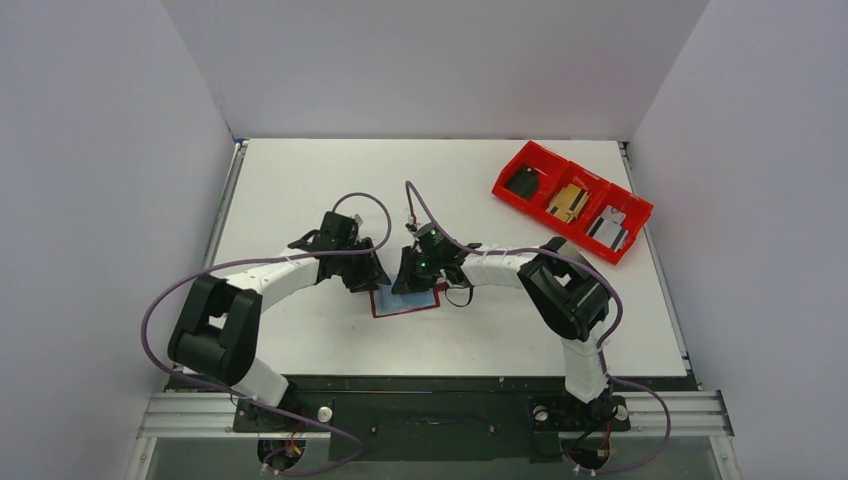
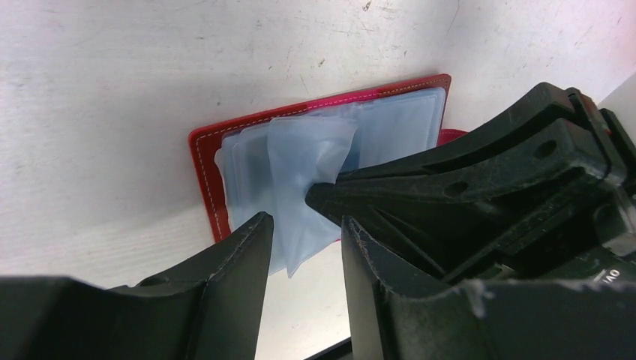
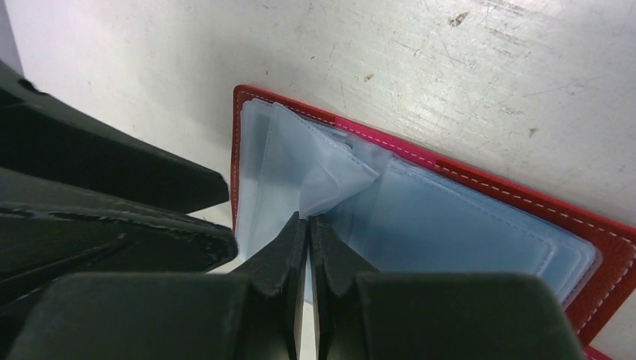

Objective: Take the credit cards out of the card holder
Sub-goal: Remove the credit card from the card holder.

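Right claw (image 3: 309,221): pinched on a sleeve (image 3: 330,176).
Left claw (image 2: 301,229): open, straddling that sleeve.
Risk: a pull may lift the unpinned holder (image 3: 525,196) or tear the sleeve.

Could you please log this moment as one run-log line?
card holder open | right gripper shut on pale sleeve | left gripper open

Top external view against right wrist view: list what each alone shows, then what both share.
Only top external: the bright red three-compartment plastic bin at the table's far right. Only right wrist: the right tool pinched shut on a pale blue translucent plastic sleeve. Both: the open dark red rectangular wallet lying on the white table.
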Available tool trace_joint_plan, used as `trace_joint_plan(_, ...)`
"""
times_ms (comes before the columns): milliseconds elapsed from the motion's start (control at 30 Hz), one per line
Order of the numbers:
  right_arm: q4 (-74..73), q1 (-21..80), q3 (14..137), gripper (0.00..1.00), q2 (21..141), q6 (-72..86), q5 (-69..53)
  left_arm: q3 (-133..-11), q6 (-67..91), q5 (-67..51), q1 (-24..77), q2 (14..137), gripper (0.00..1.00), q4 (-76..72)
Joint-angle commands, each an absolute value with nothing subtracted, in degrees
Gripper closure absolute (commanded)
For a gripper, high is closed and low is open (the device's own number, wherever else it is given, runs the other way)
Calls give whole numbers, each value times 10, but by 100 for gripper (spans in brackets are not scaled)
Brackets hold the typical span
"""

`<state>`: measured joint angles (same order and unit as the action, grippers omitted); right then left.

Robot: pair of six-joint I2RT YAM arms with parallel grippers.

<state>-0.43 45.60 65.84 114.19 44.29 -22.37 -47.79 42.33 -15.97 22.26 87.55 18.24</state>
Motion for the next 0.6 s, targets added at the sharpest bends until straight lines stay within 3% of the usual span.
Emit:
trace_joint_plan(0,-43,464,608,97,1219,434,-191,-506,412,-171,232,902,64,150)
trace_joint_plan(333,-29,458,598,96,1211,443,-197,-502,419,-173,242,935,72,137)
trace_joint_plan(433,-30,455,600,92,1199,448,-200,-500,428,-170,242,937,86,136)
trace_joint_plan(567,-49,449,630,80,1176,449,-211,-501,441,-161,242,939,100,142)
